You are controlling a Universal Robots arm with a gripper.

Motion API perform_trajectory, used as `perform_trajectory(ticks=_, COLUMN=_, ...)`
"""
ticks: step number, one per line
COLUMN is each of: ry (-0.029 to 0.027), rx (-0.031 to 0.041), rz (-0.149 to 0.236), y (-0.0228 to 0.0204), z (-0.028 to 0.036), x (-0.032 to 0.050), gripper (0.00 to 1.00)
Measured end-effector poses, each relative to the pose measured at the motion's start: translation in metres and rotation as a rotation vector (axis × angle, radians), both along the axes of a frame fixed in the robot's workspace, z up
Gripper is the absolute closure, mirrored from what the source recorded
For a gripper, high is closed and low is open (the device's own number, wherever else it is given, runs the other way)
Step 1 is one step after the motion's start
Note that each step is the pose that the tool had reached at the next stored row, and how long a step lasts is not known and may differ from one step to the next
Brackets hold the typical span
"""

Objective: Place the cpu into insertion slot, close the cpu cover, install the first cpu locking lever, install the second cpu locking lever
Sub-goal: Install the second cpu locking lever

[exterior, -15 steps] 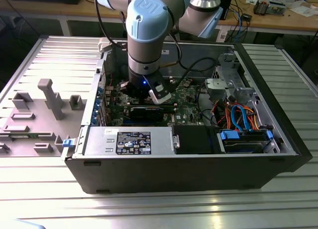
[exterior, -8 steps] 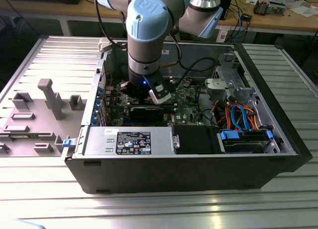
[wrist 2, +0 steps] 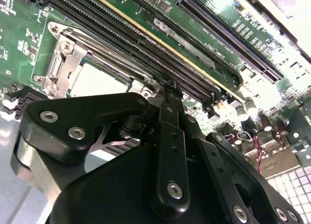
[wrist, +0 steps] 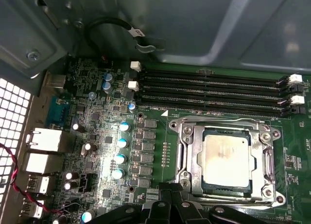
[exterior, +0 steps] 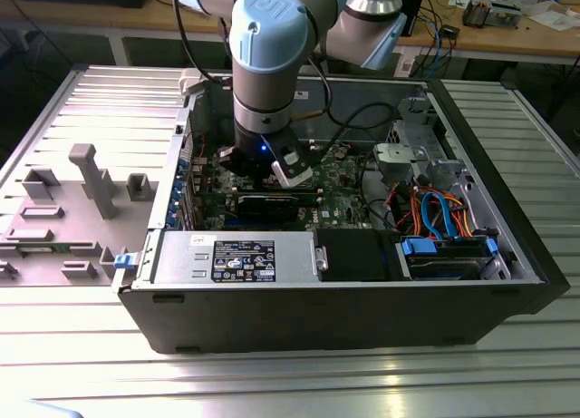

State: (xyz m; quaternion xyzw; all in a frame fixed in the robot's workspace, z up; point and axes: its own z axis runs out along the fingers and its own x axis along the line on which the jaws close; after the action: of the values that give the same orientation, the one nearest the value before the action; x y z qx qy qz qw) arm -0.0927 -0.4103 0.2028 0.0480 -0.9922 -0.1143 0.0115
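Here, what we see:
Cpu: pale silvery square chip [wrist: 226, 158] seated in the silver-rimmed insertion slot [wrist: 265, 162] on the green circuit board [wrist: 155, 151].
Cpu cover: thin silvery frame [wrist: 190, 158] lying flat around the chip.
Edges: long black memory slots [wrist: 209, 90] just beside the socket.
Gripper: black gripper [wrist 2: 167, 90] low at the socket's edge; its fingers are shut on nothing.
Exterior view: open dark computer case [exterior: 326, 318] on a ribbed metal table [exterior: 299, 382].
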Motion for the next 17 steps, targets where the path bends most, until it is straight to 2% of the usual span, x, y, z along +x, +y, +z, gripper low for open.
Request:
perform_trajectory(ticks=3, ry=0.0, rx=0.0, rz=0.0, y=0.0, z=0.0031, x=0.0, gripper=0.89)
perform_trajectory(ticks=4, ry=0.0007, rx=0.0, rz=0.0, y=0.0, z=0.017, x=0.0, gripper=0.89)
perform_trajectory(ticks=5, ry=0.0021, rx=0.0001, rz=0.0, y=0.0, z=0.0224, x=0.0, gripper=0.89)
perform_trajectory(ticks=6, ry=0.0028, rx=0.0, rz=0.0, y=0.0, z=0.0248, x=0.0, gripper=0.89)
perform_trajectory(ticks=17, ry=0.0039, rx=0.0001, rz=0.0, y=0.0, z=0.0287, x=0.0, gripper=0.89)
